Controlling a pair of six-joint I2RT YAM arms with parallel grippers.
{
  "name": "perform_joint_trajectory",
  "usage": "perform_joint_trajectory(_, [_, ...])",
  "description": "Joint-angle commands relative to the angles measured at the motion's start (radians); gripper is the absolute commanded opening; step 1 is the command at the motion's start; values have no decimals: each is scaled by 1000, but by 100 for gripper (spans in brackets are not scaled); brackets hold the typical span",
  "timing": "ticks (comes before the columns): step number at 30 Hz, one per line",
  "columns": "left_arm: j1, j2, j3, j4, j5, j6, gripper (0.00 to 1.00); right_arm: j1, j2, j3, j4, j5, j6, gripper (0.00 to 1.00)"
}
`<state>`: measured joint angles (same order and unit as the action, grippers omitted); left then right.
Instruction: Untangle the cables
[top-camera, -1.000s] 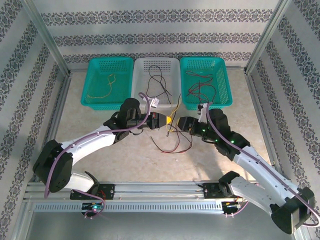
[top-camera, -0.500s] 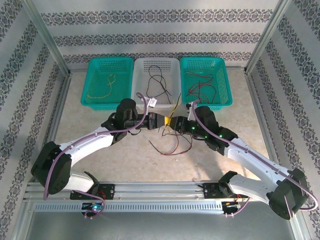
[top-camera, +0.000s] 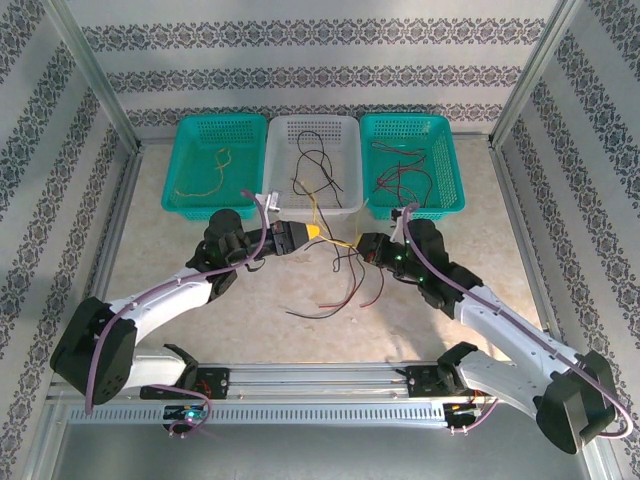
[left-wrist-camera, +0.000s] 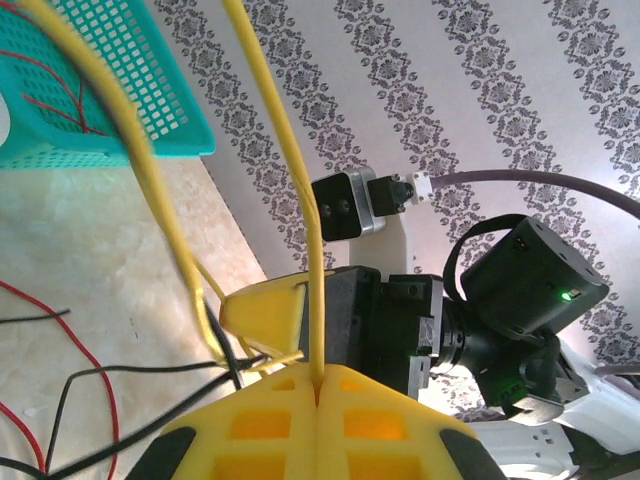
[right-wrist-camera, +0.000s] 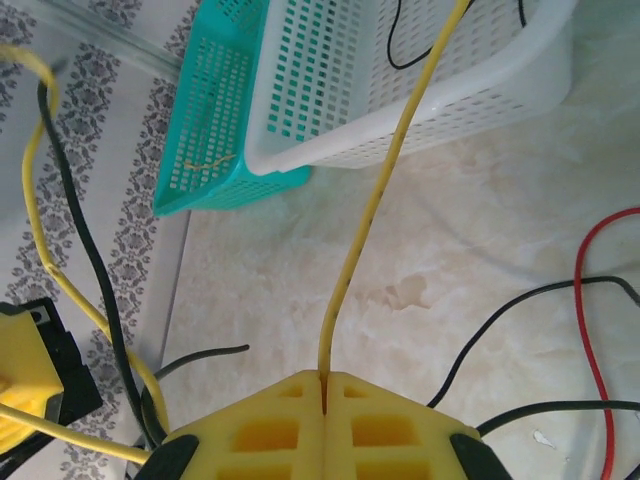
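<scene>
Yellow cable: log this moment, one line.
left hand: shut on yellow cable | right hand: shut on yellow cable | red, black cables: loose on table

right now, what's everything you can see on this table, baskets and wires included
teal plastic mesh baskets: two, teal, far edge of table, left and right
white plastic mesh basket: one, white, between the teal ones
thin yellow cable: one, yellow, stretched between both grippers
loose thin cables: several, red and black, on the table between the arms
cables in baskets: yellow in the left teal one, black in the white one, red and black in the right teal one
table: one, beige marbled
left gripper: one, yellow fingers, shut on the yellow cable
right gripper: one, yellow fingers, shut on the yellow cable
</scene>
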<state>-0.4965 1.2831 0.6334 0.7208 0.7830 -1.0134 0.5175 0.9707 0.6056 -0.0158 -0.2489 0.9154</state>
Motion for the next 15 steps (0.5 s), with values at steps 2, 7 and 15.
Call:
perform_joint_trajectory(2, [57, -55, 4, 205, 7, -49, 0, -82, -19, -68, -189, 102, 9, 0])
perform_joint_trajectory(7, [67, -75, 6, 96, 43, 3, 0, -91, -55, -21, -245, 69, -66, 27])
perform_joint_trajectory(15, [66, -52, 16, 127, 106, -23, 0, -27, -151, 109, -310, 113, -179, 56])
